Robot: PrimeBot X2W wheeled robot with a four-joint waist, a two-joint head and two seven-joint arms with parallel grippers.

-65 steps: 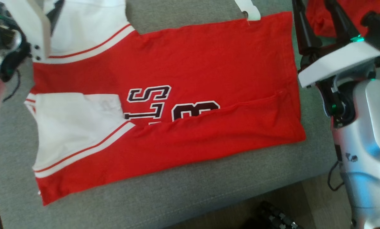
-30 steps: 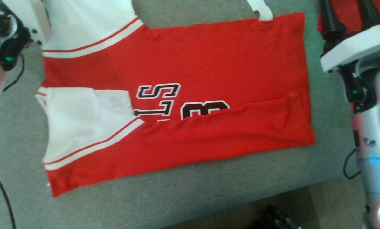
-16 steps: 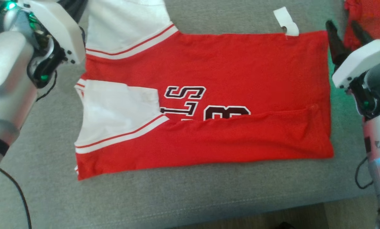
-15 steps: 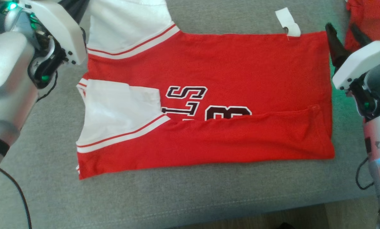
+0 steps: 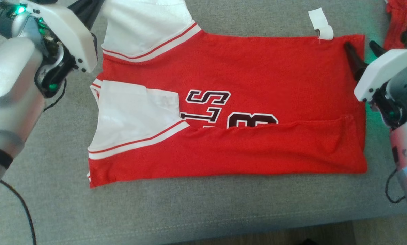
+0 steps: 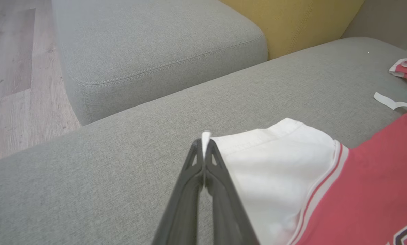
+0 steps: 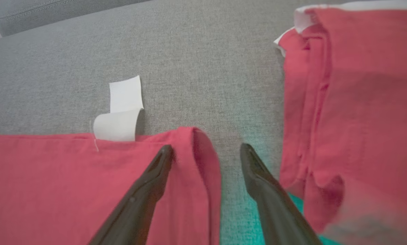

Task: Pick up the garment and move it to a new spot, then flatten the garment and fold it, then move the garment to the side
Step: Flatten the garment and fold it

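Garment (image 5: pixel 257 75): red jersey top with white sleeves edged in red stripes, dark outlined lettering across the front. It lies spread flat on the grey sofa seat (image 5: pixel 189 211), sleeves toward the robot's left and hem toward its right. The near long edge is folded up over the lower part of the lettering. A white tag (image 5: pixel 321 23) sticks out from the far edge near the hem corner and rests on the sofa.

Left gripper (image 6: pixel 203 143): fingers pressed together, pinching the hem of the far white sleeve (image 6: pixel 275 160); a sliver of white cloth shows between the tips.

Right gripper (image 7: pixel 206 149): jaws spread wide, nothing held. It sits at the far hem corner, straddling the folded edge; one finger (image 7: pixel 155 173) lies over the red cloth and the other over bare sofa.

Surroundings: another red garment (image 7: pixel 360 85) sits bunched just beyond the right gripper. A second grey cushion (image 6: pixel 155 44), a yellow cushion (image 6: pixel 292 23) and wood floor (image 6: pixel 9 68) lie past the left gripper.
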